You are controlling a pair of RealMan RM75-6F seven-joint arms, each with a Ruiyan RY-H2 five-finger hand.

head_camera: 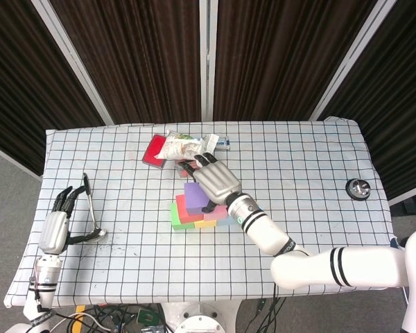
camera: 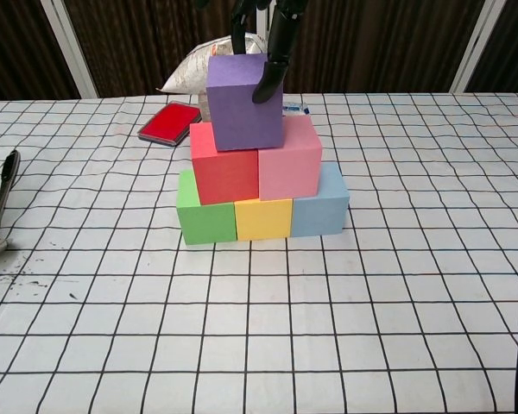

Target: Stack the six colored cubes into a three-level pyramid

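— On top of the pyramid, what sits there?
— The purple cube (camera: 244, 102), on the red cube (camera: 225, 177) and pink cube (camera: 289, 162); the right hand (head_camera: 215, 182) holds it from above.
— And the left hand (head_camera: 55, 229)?
— Holding nothing, fingers apart, near the desk's (camera: 397, 285) left edge.

The cube pyramid (camera: 257, 164) has bare checked table (camera: 328, 328) in front and to its right. Behind it a red case (camera: 169, 122) and a crumpled bag (camera: 192, 76) crowd the approach; well left lies a spoon (camera: 0, 207).
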